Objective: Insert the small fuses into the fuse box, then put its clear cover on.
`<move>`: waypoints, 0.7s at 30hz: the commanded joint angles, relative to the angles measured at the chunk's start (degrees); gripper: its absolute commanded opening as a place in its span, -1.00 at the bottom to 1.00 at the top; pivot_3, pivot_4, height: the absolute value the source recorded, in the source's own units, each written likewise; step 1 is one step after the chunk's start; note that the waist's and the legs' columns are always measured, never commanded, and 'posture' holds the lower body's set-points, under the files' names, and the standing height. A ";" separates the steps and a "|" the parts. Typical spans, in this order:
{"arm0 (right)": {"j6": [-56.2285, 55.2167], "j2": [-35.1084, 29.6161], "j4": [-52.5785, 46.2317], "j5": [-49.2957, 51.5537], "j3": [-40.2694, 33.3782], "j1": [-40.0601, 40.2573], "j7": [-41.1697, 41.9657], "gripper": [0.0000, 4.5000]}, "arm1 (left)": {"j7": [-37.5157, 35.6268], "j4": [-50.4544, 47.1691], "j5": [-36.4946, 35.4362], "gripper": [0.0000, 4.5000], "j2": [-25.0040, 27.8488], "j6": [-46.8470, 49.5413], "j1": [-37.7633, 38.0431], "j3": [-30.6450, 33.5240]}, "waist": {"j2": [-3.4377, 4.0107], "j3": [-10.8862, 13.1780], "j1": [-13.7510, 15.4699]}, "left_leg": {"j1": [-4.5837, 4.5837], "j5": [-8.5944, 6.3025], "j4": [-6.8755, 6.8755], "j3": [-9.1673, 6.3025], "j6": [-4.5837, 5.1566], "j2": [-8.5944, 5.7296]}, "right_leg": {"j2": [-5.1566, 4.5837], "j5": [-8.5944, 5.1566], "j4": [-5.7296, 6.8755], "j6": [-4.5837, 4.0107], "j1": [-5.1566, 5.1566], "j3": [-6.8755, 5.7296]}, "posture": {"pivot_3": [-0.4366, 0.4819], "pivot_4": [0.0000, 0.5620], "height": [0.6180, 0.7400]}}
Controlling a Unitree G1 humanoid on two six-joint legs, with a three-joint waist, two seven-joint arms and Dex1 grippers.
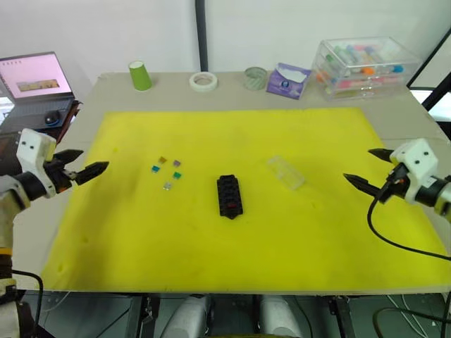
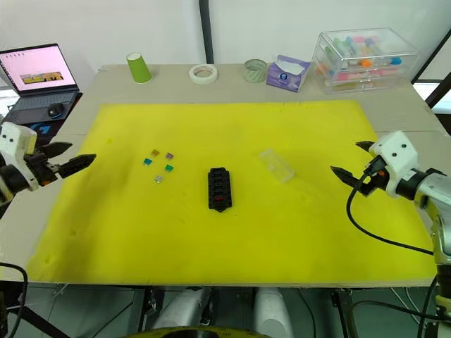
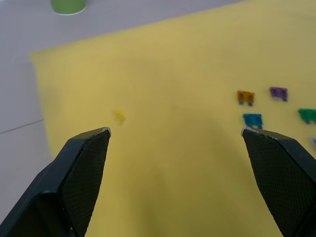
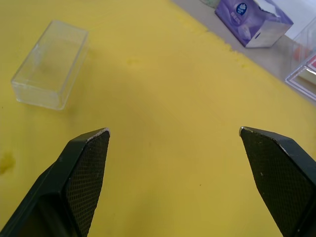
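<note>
Fuses (image 1: pixel 168 172), five of them loose, are lying in a small cluster on the yellow mat (image 1: pixel 296 232), to the left of the single black fuse box (image 1: pixel 230 196); orange, purple, blue, green and grey ones are showing. A red spot is sitting in one slot near the box's front end, though I cannot tell for sure that it is a fuse. One clear cover (image 1: pixel 286 172) is lying on the mat just right of the box, apart from it. The left gripper (image 1: pixel 83 165) is hovering at the mat's left edge with its fingers spread wide, holding nothing. The right gripper (image 1: pixel 371 170) is hanging over the mat's right side, equally wide open and touching nothing.
</note>
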 commanded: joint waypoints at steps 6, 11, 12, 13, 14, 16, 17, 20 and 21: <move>8.99 2.36 -10.58 8.08 8.79 -13.82 3.67 0.98 | -2.12 -2.90 -12.16 1.00 1.66 18.12 -0.83 7.78 | 0.01 0.01 -0.32 | -0.01 0.00 -0.02 0.01 0.00 0.04 | 0.02 0.00 0.04 -0.01 -0.07 0.02 | -0.05 -0.47 1.00; 16.07 6.49 -18.51 14.52 16.20 -20.34 6.14 0.98 | 0.31 0.20 -17.38 1.00 1.24 26.30 -2.16 12.47 | -0.04 0.00 0.22 | -0.04 0.00 0.06 -0.03 0.00 0.02 | -0.01 0.00 0.00 -0.01 0.00 -0.01 | -0.05 -0.47 1.00; 17.83 7.40 -20.03 15.96 17.49 -21.67 6.33 0.98 | 1.09 0.85 -18.18 1.00 1.09 27.82 -2.57 13.36 | -0.04 0.00 0.09 | -0.03 0.00 0.07 -0.03 0.00 0.02 | -0.02 0.00 0.01 0.00 0.00 -0.01 | -0.05 -0.47 1.00; 19.63 8.26 -21.40 17.40 18.52 -22.87 6.36 0.98 | 1.46 1.23 -19.20 1.00 1.00 29.37 -2.87 14.19 | -0.04 0.00 0.03 | -0.04 0.00 0.07 -0.03 0.00 0.02 | -0.01 0.00 0.03 -0.01 -0.01 -0.01 | -0.05 -0.47 1.00; 21.16 9.48 -23.10 18.47 19.98 -24.36 6.00 0.98 | 1.87 1.28 -21.35 1.00 1.13 33.20 -2.93 15.51 | -0.04 0.00 0.02 | -0.04 0.00 0.07 -0.05 0.00 0.03 | -0.01 0.00 0.03 -0.01 -0.02 -0.01 | -0.05 -0.47 1.00; 22.98 10.99 -25.32 19.61 21.69 -26.18 5.30 0.98 | 2.63 0.44 -24.82 1.00 1.44 39.53 -2.63 17.34 | -0.04 0.00 -0.17 | -0.04 0.00 0.06 -0.04 0.00 0.03 | -0.01 0.00 0.03 -0.01 -0.03 0.00 | -0.05 -0.47 1.00; 23.13 11.49 -26.01 19.45 22.34 -26.60 5.01 0.98 | 4.27 0.71 -26.43 1.00 1.36 43.72 -3.19 18.64 | -0.05 -0.01 -0.15 | -0.04 0.00 0.05 -0.04 0.00 0.02 | -0.01 0.00 0.03 -0.01 -0.04 0.00 | -0.05 -0.47 1.00; 23.21 12.12 -26.70 19.04 23.08 -26.63 4.30 0.98 | 8.16 2.14 -29.34 1.00 1.02 53.02 -5.14 21.48 | -0.19 -0.06 0.18 | -0.04 0.00 0.08 -0.08 0.00 0.02 | 0.00 0.00 0.03 -0.01 -0.02 -0.02 | -0.05 -0.47 1.00; 23.15 12.38 -26.68 18.93 23.17 -26.50 4.00 0.98 | 9.32 3.45 -30.18 1.00 0.59 56.51 -6.58 22.94 | -0.20 -0.06 0.18 | -0.04 0.00 0.12 -0.08 0.00 0.01 | 0.00 0.00 0.04 0.00 -0.01 -0.02 | -0.05 -0.47 1.00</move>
